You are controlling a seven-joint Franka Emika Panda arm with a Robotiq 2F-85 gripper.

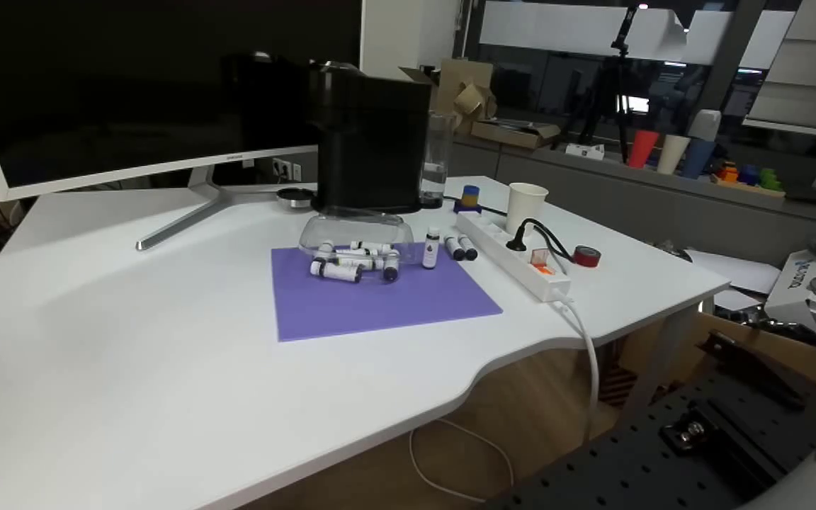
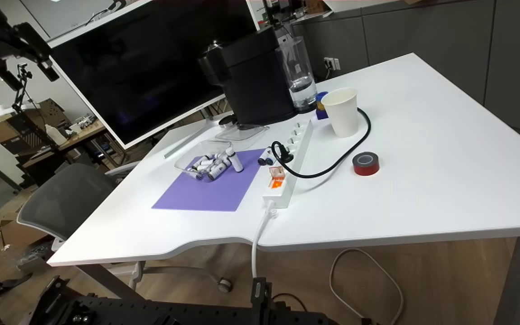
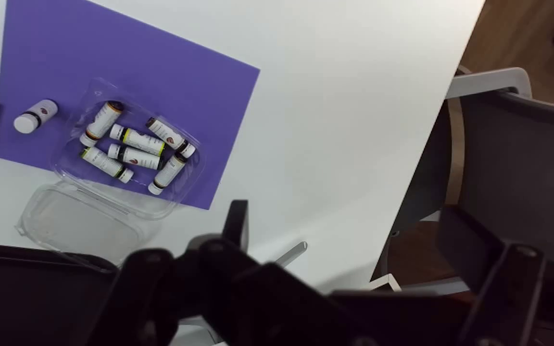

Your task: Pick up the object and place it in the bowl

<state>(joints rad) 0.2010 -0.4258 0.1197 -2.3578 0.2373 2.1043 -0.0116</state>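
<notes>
No bowl shows. A transparent plastic container (image 3: 149, 211), its lid (image 3: 80, 223) folded open, sits partly on a purple sheet (image 3: 185, 62); the container also shows in an exterior view (image 2: 183, 161). Several small white-labelled bottles (image 3: 138, 157) lie inside it. One bottle (image 1: 431, 249) stands upright on the sheet beside the container; it shows in the wrist view too (image 3: 42, 111). Two more bottles (image 2: 266, 155) lie by the power strip. My gripper (image 2: 33, 77) is open and empty, high above the table; in the wrist view its fingers (image 3: 354, 235) are wide apart over the table edge.
A white power strip (image 1: 507, 248) with a black plug and cable, a paper cup (image 1: 525, 202) and a red tape roll (image 2: 366, 163) stand beside the sheet. A black machine (image 1: 372, 142) and a large monitor (image 1: 153, 85) stand behind. A chair (image 3: 522, 178) is at the table edge.
</notes>
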